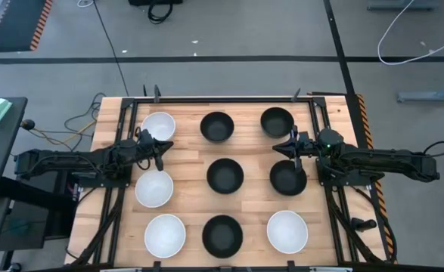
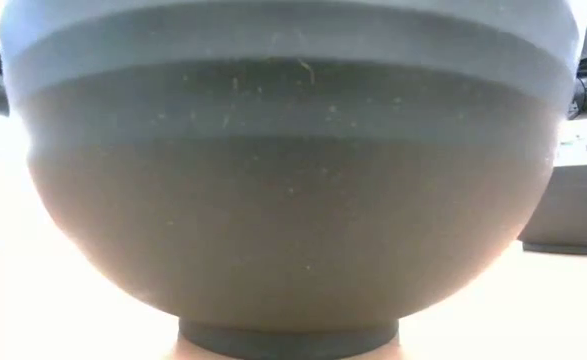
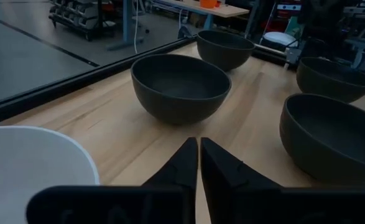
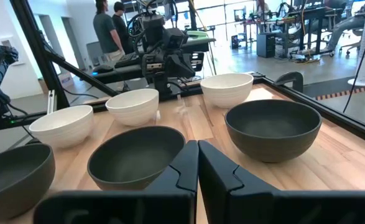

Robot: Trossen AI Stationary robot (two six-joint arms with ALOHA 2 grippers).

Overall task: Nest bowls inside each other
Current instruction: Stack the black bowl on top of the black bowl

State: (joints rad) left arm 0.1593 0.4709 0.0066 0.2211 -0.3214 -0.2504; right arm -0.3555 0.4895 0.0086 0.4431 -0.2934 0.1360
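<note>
I read nine bowls laid out three by three on the wooden table [image 1: 184,162], none nested. I take the centre black bowl [image 1: 225,175] as my landmark.

Far row: a white bowl [image 1: 158,126] on the left-arm side, a black bowl [image 1: 217,126] directly beyond the landmark, and another black bowl [image 1: 277,122] on the right-arm side. Middle row: a white bowl [image 1: 153,189] on the left-arm side of the landmark and a black bowl [image 1: 288,178] on the right-arm side. Near row: a white bowl [image 1: 165,235], a black bowl [image 1: 223,235] directly in front of the landmark, and a white bowl [image 1: 287,231]. All stand upright and apart from one another. The near black bowl fills the low view.

Left tool [image 1: 161,147]: I see it on the left-arm side of the landmark, between the two white bowls of that column. In its wrist view the fingers [image 3: 183,165] are pressed together, tips nearly meeting, nothing between them. It holds no bowl.

Right tool [image 1: 288,147]: I see it on the right-arm side of the landmark, between the far and middle black bowls of that column. In its wrist view the fingers [image 4: 185,162] are likewise closed tip to tip on nothing.

Two people stand in the room beyond the table in the right wrist view.
</note>
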